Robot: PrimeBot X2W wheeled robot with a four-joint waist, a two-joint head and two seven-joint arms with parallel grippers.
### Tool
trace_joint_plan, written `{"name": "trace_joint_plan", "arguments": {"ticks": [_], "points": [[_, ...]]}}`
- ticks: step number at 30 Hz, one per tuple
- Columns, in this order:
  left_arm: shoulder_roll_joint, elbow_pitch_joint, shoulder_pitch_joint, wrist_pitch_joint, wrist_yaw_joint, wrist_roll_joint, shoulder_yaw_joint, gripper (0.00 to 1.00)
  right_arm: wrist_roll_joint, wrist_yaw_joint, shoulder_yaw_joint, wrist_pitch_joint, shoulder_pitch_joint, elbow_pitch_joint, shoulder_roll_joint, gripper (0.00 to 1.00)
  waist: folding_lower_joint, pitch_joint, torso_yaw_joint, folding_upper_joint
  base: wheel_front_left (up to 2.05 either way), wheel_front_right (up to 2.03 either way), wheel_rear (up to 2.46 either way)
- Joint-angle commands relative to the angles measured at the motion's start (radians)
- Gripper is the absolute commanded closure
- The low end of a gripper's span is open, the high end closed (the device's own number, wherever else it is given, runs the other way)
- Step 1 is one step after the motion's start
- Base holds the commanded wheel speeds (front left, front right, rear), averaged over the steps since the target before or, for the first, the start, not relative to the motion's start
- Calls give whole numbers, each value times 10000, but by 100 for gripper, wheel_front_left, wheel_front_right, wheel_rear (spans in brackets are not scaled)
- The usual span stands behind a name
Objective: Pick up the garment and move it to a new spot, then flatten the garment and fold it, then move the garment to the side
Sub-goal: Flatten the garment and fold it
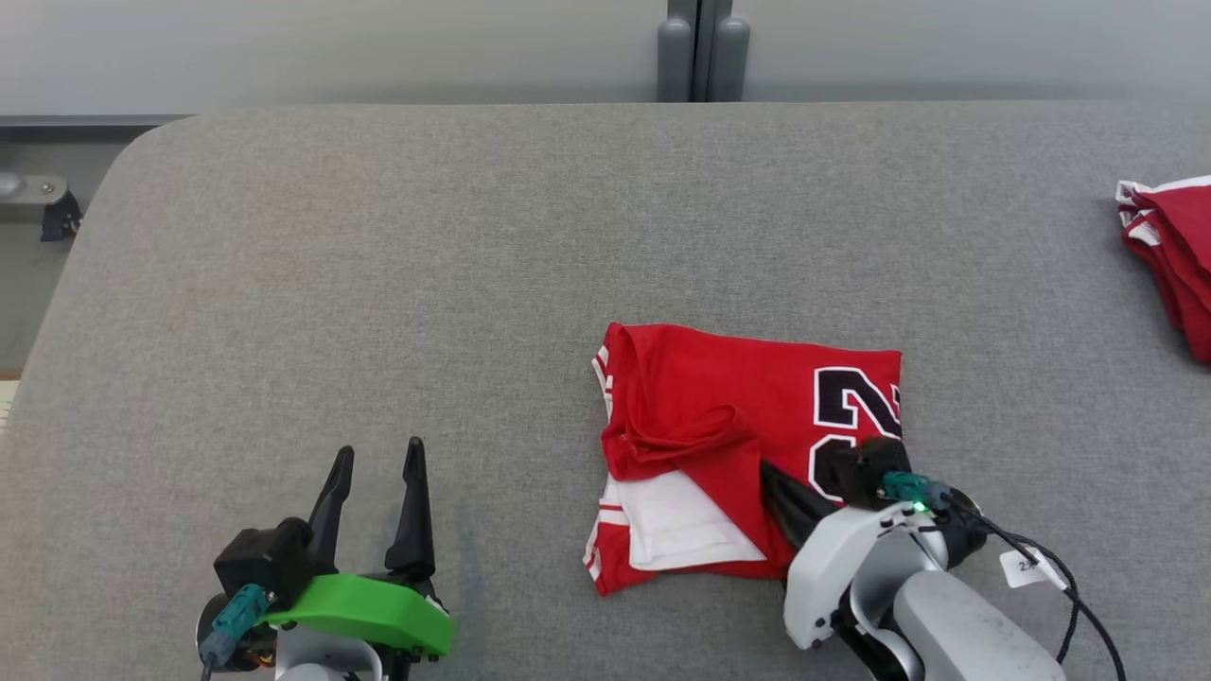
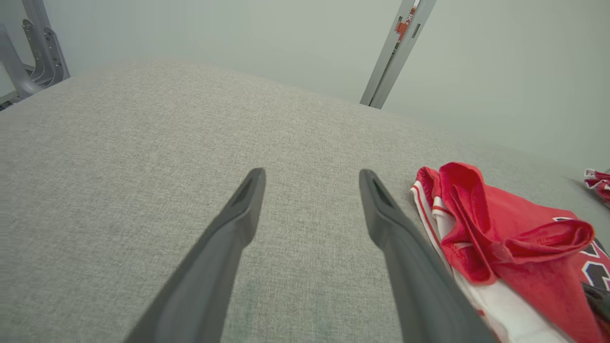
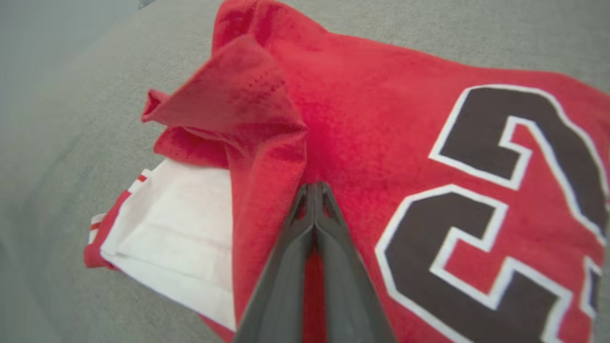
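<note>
On the grey table [image 1: 378,236], the garment [image 1: 719,416] lies roughly folded, one flap bunched. The right gripper [image 3: 313,186] rests on it, fingers clenched, perhaps pinching cloth. The left gripper [image 1: 378,449] stands spread, well left of the garment. Tidying and moving aside remain.

Bright, even, diffuse light, faint shadows; wide-angle distortion in both wrist views, close garment [image 3: 362,119] slightly soft.

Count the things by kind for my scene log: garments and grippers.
Folded red jersey: 1
Separate red garment pile, far right: 1
Grippers: 2 (left gripper open; right gripper shut, tips on the red jersey)
Total: 4
</note>
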Motion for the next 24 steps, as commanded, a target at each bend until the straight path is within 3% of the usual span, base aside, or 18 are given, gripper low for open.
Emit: {"name": "trace_joint_plan", "arguments": {"ticks": [1, 16, 24], "points": [[92, 7, -87, -19, -1, -61, 6, 0, 215, -3, 263, -204, -189, 134, 31, 100, 0, -70, 157, 0, 0, 0, 0], [194, -91, 275, 8, 146, -186, -26, 0, 1662, -3, 3622, -1112, -1101, 1041, 377, 100, 0, -303, 247, 0, 0, 0, 0], [215, -153, 325, -9, 187, -238, -3, 0, 1736, -3, 3655, -1912, -1747, 1176, 261, 98, 0, -354, -154, 0, 0, 0, 0]]}}
